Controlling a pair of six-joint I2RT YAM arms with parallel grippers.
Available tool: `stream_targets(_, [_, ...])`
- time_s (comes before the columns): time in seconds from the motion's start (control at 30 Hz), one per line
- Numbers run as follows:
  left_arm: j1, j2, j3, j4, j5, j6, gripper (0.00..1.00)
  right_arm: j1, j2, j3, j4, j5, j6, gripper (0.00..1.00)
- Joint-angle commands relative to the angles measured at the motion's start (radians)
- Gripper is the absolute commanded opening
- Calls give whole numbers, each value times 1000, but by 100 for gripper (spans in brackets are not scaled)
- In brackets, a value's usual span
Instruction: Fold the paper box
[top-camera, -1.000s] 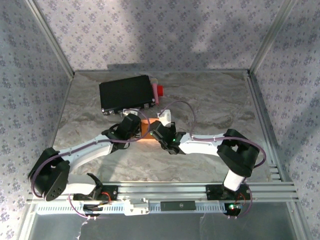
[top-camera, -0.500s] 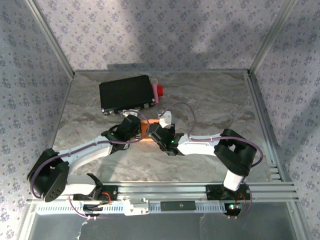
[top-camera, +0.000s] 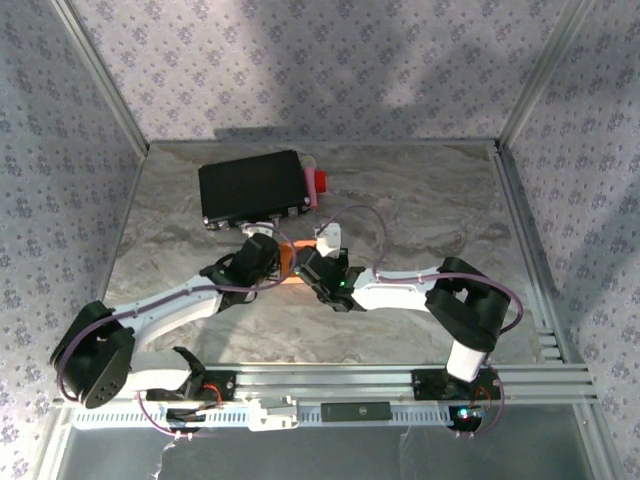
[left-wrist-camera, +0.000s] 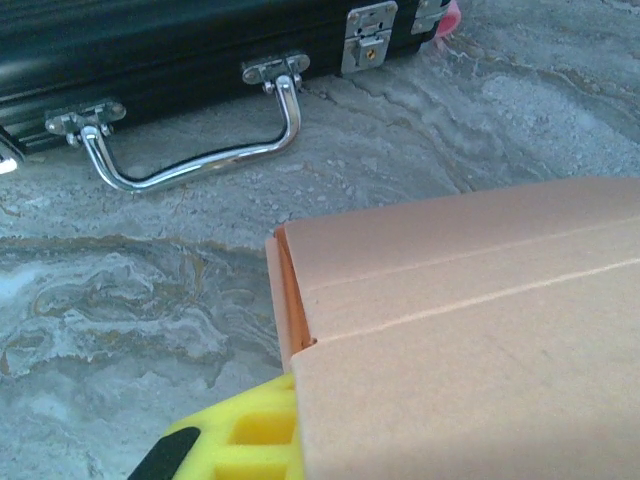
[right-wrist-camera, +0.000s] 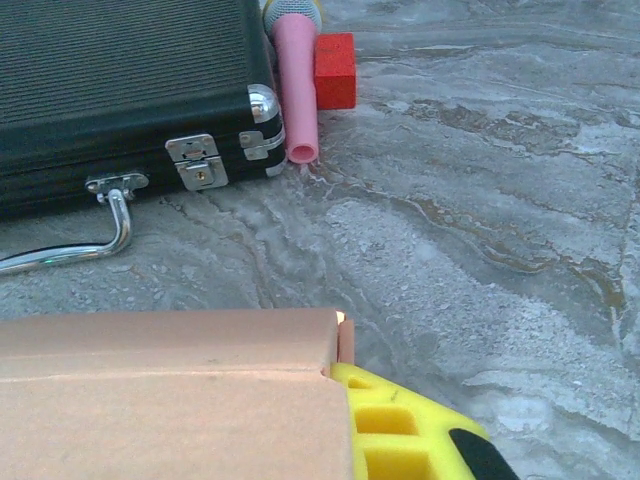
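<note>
Evenness is mattering: left claw (top-camera: 270, 252) and right claw (top-camera: 308, 263) are pinching opposite ends of the paper box (top-camera: 288, 259). Over-squeezing is risking dents.

l tool (top-camera: 274, 252) & r tool (top-camera: 303, 263) clamped; arms angled inward.

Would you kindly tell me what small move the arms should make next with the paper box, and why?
Probably press the left gripper slightly inward while the right gripper holds: both pinch the paper box, and a thin gap shows at its corner beside the left gripper.
</note>
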Motion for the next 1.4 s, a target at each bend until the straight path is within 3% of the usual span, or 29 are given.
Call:
stream_targets(0.0, [-43,-36,-23,113,144,-7,10,46,28,-30,53,-94,-15,5])
stream_targets(0.23, [-64,-67,-100,137,135,-39,11,85,25,-41,44,-75,-40,13])
stream_targets(0.47, [-98,-79,-127,108,84,-46,11,108,-13,-46,-27,-106,-39,44])
stream_targets(0.57, [-111,-77,-125,92,55,-46,11,118,-55,-28,-89,-151,-37,52])
stream_targets(1.0, [-141,2,-78,66,-19,-86,10,125,-247,-80,-229,-336,99,61])
stream_targets(1.37, [-158,46,-39,65,-57,-140,10,130,-448,-199,-244,-395,118,57])
